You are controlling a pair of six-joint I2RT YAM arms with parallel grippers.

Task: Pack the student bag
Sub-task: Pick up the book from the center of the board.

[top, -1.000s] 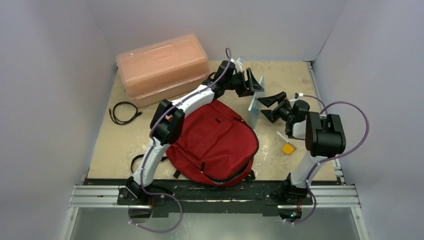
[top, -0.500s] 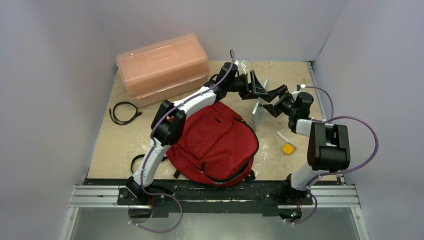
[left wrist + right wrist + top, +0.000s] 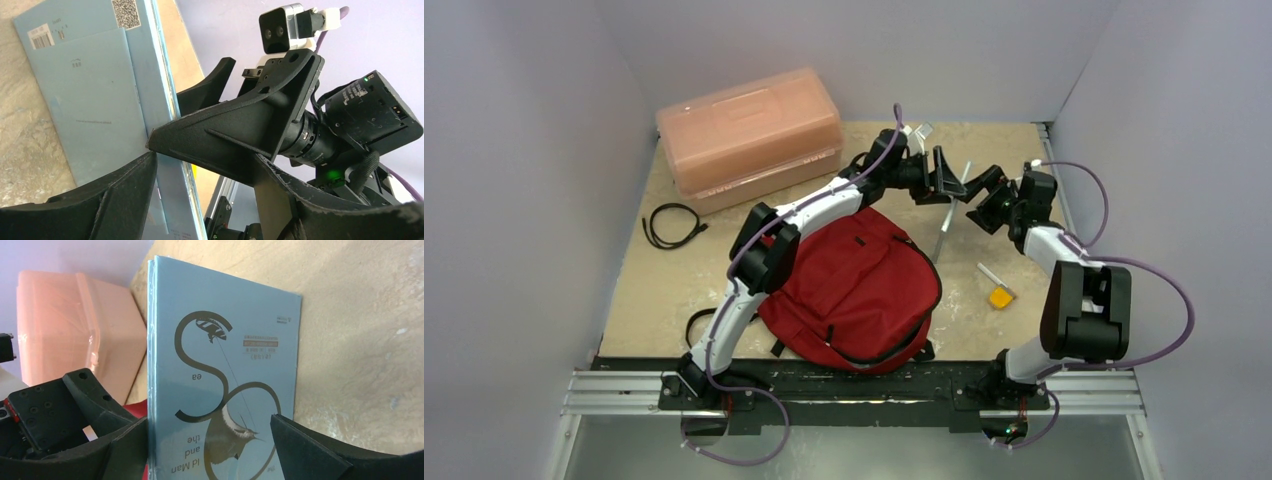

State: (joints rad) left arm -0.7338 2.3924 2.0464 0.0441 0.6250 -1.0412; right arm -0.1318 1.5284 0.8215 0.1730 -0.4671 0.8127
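At the far left of the beige, speckled table (image 3: 664, 290) lies a coiled black cable (image 3: 674, 225). Behind it, a translucent orange-pink plastic box (image 3: 749, 135) with a closed lid sits against the back wall.

The student bag (image 3: 854, 290), a dark red fabric backpack, lies flat at the near middle of the table between the two arm bases, with its front pocket up. Its black zipper curves round the near-right edge, so the rounded end seems to face near-right. The long axis looks diagonal, far-left to near-right, though the left arm crosses the far corner. Black straps poke out along its near side.

Just beyond the bag, the left gripper (image 3: 948, 183) has its jaws well apart. A thin pale-blue paperback book (image 3: 220, 390) stands on edge, tilted, in the gap beside one finger; neither finger clamps it.

The right gripper (image 3: 976, 200) faces it from the other side. Its jaws are spread wide astride the same book, and one fingertip (image 3: 180, 140) touches the back cover.

Near the right arm, a small yellow block (image 3: 1000, 297) and a short white stick (image 3: 987, 273) lie just beside each other on the table.
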